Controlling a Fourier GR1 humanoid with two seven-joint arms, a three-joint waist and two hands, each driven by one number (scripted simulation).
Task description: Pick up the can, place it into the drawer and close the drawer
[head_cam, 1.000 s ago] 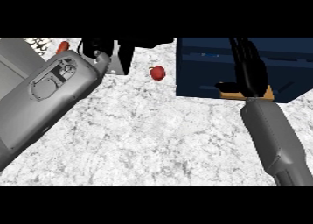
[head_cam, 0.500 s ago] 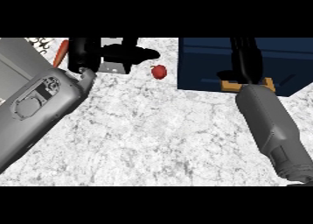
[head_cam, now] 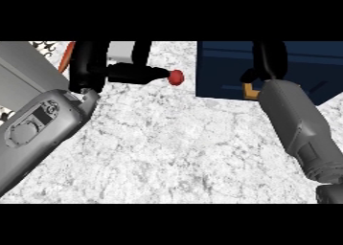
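Note:
A small red can (head_cam: 176,77) stands on the white marble counter (head_cam: 174,143) near the top middle, just left of the dark blue drawer (head_cam: 309,67). My left hand (head_cam: 97,67) comes in from the lower left. It is open, and one black digit (head_cam: 135,73) stretches right until its tip meets the can. My right hand (head_cam: 270,57) reaches up over the drawer's front with its fingers straight. A tan handle-like piece (head_cam: 250,90) shows beside its wrist. The drawer's inside is hidden in dark blue.
A grey slanted panel (head_cam: 22,67) fills the top left, with a white patterned strip (head_cam: 44,45) and an orange bar (head_cam: 67,55) beside it. Both grey forearms (head_cam: 302,129) cross the counter's sides.
My left hand has drawn back from the counter's far edge and now touches the red can. The right forearm has shifted slightly up toward the drawer. The can has stayed put.

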